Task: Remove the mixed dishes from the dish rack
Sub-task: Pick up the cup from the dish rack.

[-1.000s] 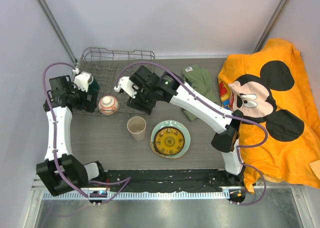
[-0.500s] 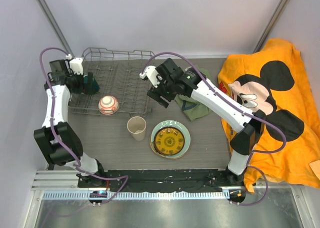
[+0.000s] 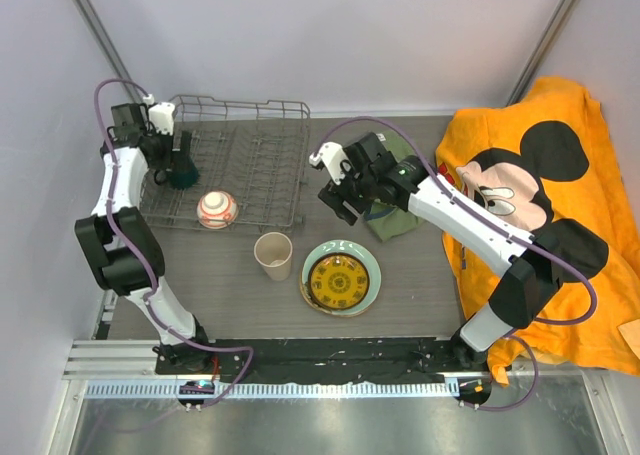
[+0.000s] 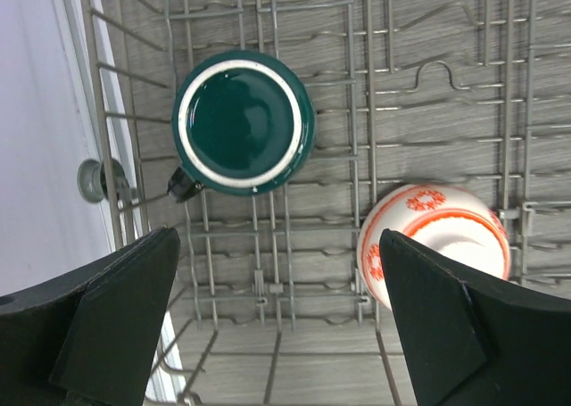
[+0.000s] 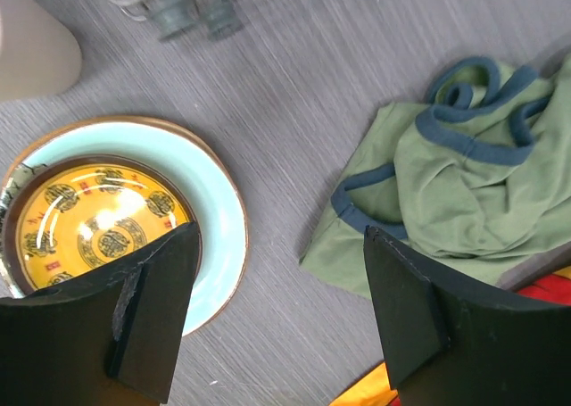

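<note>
— Desk [image 3: 225, 285] first: what do we find lying on it?

— Biggest by far is the orange cartoon-mouse blanket [image 3: 560, 175], heaped along the right side. Next comes the dish rack [image 3: 250, 155], at the far left.

— And between those two?

— We see the olive-green garment [image 5: 446, 183] crumpled on the desk, partly under the right arm in the top view.

— Which dishes are out of the rack?

— The pale green plate [image 3: 371, 267] lies flat towards the near edge, with the small yellow patterned plate [image 3: 337, 281] resting on it. The beige cup [image 3: 273, 256] stands just left of them, just in front of the rack.

— What do we count inside the rack?

— Two things: the small red-and-white patterned bowl [image 4: 434, 236], upside down (foot ring upward) by the near wall, and the dark green mug [image 4: 243, 122], mouth down, by the left wall.

— And each gripper?

— The left gripper [image 4: 278, 250] hangs above mug and bowl, jaws spread wide, empty. The right gripper [image 5: 281, 245] hovers over bare desk between the green plate and the garment, jaws apart, holding nothing.
</note>
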You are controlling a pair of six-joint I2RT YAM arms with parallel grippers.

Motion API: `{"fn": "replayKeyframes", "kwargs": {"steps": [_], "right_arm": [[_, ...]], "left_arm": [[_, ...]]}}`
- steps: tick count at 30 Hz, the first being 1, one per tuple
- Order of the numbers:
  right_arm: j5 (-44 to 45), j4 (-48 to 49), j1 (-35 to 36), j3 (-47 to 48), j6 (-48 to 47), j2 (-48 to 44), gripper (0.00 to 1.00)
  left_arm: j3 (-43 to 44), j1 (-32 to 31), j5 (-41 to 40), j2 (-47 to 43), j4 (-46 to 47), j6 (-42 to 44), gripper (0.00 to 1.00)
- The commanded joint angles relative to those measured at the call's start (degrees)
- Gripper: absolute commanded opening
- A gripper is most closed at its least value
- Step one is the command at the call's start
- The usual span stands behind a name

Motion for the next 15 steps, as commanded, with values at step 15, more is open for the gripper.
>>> {"fn": "replayKeyframes", "kwargs": {"steps": [15], "right_arm": [[-5.7, 10.7, -3.9, -9.7, -1.9, -5.2, 0.79]], "left_arm": [[8.6, -2.1, -5.5, 9.2, 3.8, 7.9, 1.0]]}}
